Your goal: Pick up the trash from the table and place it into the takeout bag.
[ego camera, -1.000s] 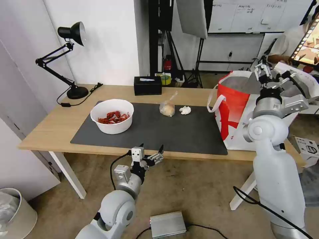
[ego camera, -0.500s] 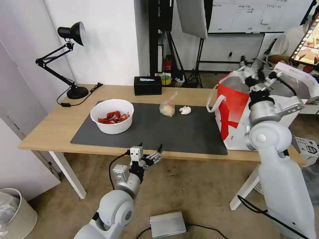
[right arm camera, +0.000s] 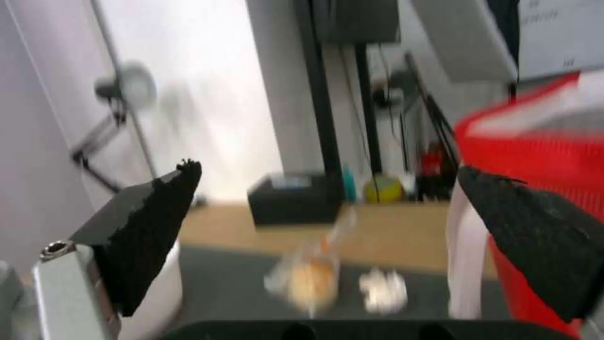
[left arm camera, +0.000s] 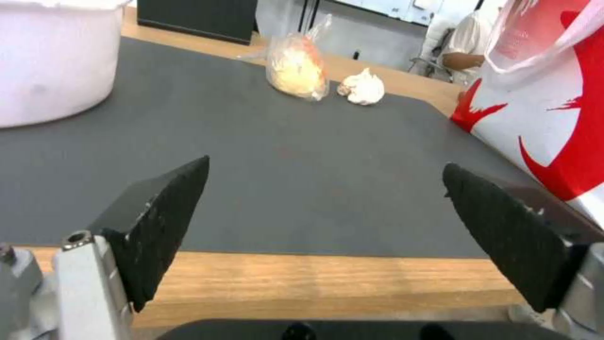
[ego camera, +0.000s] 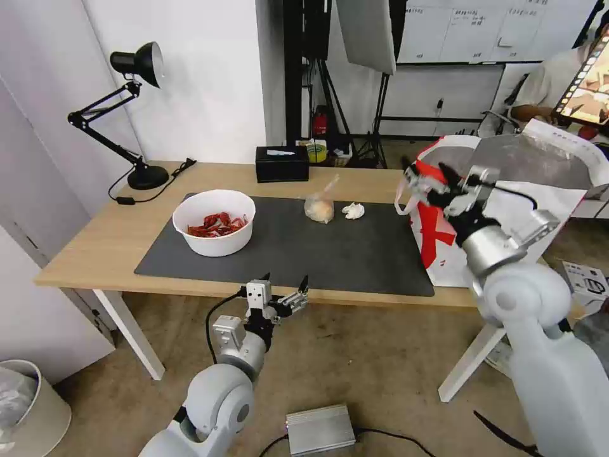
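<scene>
Gaping right gripper (ego camera: 424,181) beside foil-lined takeout bag (ego camera: 507,209)

Right wrist view blurs the knotted bag (right arm camera: 308,278) and tissue (right arm camera: 382,291).

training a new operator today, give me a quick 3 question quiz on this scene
1. True or false: the bowl of red shells stands on the dark mat.
2. Which lies closer to the takeout bag: A) the knotted clear bag, or B) the crumpled tissue?
3. Fill in: the right gripper, beside the takeout bag's near wall, has its jaws ____, and the left gripper, at the table's front edge, has them ____.

Key
1. True.
2. B, the tissue lies between the clear bag and the takeout bag.
3. Open; open, neither holds anything.
</scene>
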Robot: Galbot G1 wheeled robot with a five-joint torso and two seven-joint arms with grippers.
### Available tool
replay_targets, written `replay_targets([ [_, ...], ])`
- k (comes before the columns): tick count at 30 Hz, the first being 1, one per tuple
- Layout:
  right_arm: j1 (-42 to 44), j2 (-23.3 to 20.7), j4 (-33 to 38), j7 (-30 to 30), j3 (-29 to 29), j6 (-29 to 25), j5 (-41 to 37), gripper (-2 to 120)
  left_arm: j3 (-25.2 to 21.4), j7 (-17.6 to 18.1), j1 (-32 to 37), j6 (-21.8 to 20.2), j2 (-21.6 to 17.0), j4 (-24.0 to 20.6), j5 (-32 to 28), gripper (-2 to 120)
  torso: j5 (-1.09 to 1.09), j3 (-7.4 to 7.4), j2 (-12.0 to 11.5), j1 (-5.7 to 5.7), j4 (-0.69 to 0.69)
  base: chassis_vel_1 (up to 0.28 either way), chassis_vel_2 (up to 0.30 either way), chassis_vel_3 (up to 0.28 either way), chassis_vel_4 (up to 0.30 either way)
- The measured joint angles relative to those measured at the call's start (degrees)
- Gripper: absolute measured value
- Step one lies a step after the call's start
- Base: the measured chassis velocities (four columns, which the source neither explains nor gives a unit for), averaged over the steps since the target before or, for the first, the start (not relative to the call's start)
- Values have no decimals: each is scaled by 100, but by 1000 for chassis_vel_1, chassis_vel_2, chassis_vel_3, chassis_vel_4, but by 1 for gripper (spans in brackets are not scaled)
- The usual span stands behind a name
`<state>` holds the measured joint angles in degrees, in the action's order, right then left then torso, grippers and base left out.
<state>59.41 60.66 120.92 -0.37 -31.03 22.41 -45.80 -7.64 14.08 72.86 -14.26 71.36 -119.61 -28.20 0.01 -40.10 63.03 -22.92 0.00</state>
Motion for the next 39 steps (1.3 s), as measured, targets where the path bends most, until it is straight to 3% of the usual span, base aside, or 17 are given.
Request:
replay_targets([
  [6,338,-121,236,-42,-5,675,303,100,-81,-24,9,59,-60,-9,5,100,-1,0,0,0,0,0,0,0,0],
  [13,719,-91,306,-56,-8,851,698,100,-234,-58,-12,76,-139,57,85,100,-1,-1,0,0,0,0,0,0,0],
  [26,1669,79,411,-268,-28,316,1354,100,-540,-60,108,76,-339,114,162,100,-1,0,0,0,0,0,0,0,0],
  [39,2145,213,480,-370,-101,157,1748,100,-663,-73,222,4,-429,64,161,100,-1,0,0,0,0,0,0,0,0],
])
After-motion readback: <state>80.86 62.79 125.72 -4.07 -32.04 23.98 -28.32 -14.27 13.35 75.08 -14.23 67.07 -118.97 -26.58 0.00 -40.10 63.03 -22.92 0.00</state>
